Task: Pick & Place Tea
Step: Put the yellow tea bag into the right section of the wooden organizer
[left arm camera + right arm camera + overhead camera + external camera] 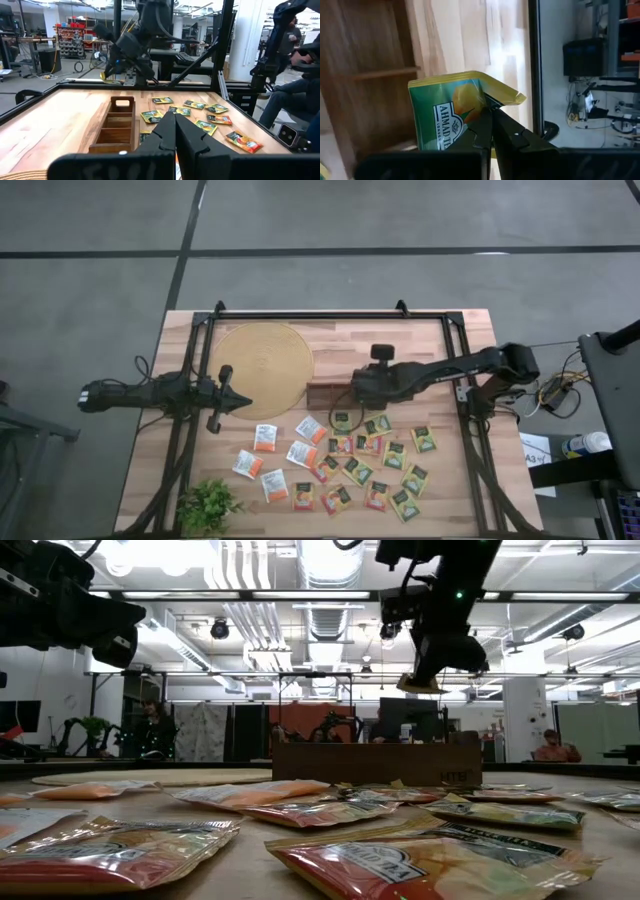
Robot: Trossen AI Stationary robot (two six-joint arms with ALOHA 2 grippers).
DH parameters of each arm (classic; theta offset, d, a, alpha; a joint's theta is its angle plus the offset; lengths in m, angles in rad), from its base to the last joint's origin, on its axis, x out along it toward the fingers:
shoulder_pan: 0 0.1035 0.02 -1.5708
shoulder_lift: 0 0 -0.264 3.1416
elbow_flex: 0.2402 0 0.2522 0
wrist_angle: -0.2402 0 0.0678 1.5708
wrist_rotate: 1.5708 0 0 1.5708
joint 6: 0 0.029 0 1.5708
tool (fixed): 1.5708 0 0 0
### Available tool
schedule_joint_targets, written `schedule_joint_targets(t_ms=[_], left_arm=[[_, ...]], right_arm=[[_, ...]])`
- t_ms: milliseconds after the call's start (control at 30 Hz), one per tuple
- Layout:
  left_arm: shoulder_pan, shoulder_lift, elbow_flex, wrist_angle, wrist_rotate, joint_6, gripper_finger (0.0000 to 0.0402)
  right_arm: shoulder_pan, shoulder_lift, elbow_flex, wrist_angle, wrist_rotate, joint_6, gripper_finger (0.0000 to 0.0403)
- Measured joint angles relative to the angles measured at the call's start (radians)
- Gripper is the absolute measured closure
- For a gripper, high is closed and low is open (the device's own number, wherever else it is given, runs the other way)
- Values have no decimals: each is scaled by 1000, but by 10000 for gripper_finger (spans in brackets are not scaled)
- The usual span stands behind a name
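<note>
Pinching a green sachet [451,117] by its edge, the right gripper [487,107] is clenched on it, and you can read "AHMAD" on the pack, so it's Ahmad tea. Just past the sachet in that wrist view is the wooden tray [367,60], so the drop spot lies right under and slightly beyond the gripper. From above, the tray's long axis runs roughly left to right across the worktop [400,340], and the right arm is parked over its right end, so it's clearly the nearer arm for this placement. My guess is the next move is just a short lowering into a compartment, then letting go.

The rest of the tea sachets [350,470] are scattered on the front half of the worktop, green ones and orange ones mixed, the nearest right by the tray.

Farther left, the left gripper [240,402] is squeezed closed on nothing, waiting by the round mat [262,362]. A small plant [207,505] sits at the front left corner.
</note>
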Motion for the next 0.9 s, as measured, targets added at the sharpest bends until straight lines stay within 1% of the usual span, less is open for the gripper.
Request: schedule_joint_targets(t_ms=[233,400,900], left_arm=[[0,0,0,0,0,0,401],[0,0,0,0,0,0,401],[0,0,0,0,0,0,401]], right_arm=[[28,52,4,-3,19,102,395],[37,61,-6,-1,54,116,394],[75,60,-68,5,51,145,394]])
